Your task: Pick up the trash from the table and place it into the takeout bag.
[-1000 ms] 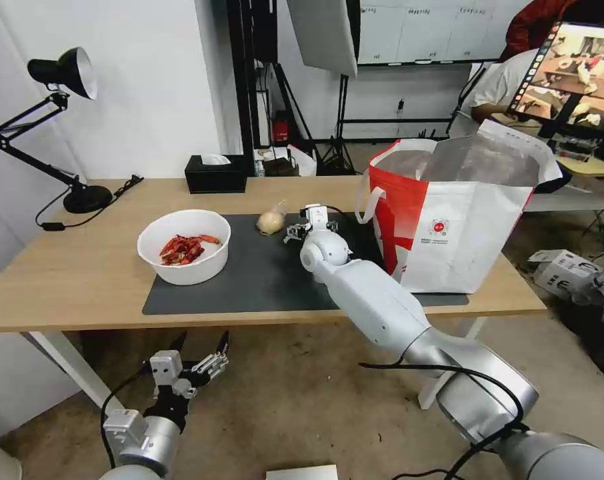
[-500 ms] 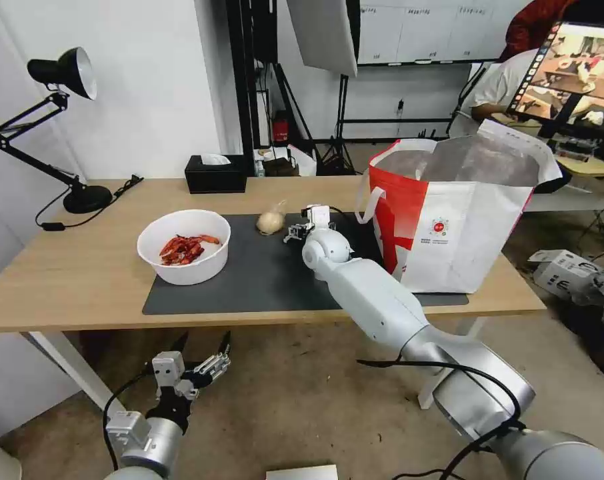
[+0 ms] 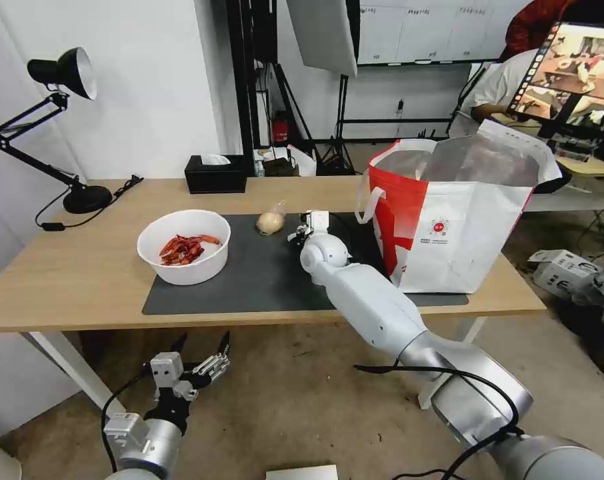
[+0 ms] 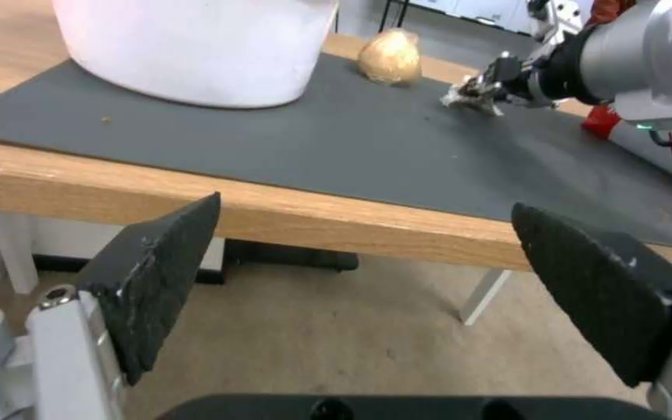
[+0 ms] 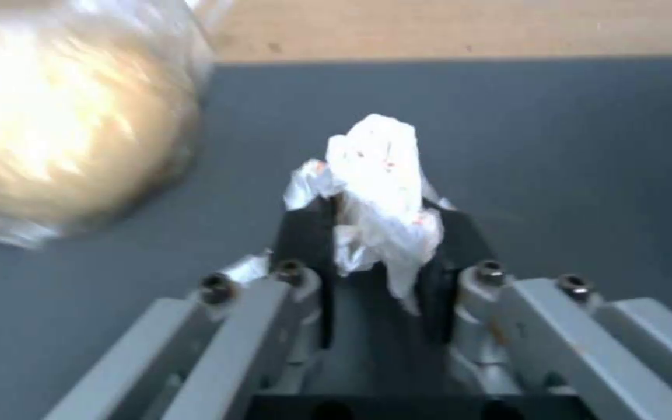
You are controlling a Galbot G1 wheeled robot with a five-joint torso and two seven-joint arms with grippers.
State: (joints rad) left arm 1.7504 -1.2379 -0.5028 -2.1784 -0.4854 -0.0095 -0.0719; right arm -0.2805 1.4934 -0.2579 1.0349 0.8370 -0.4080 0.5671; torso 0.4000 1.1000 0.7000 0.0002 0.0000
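Right wrist view: right gripper (image 5: 375, 227) around crumpled tissue (image 5: 379, 175).

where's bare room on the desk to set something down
Free: the light-wood table left of the white bowl of red shells, and the dark grey mat in front of it. Crowded: around the knotted beige bag, the right claw gripping crumpled white tissue, and the red-and-white takeout bag.

right hand (image 5: 379, 233) reaches forward with its arm extended, fingers clamped; left hand (image 4: 367, 274) hangs low, fingers spread.
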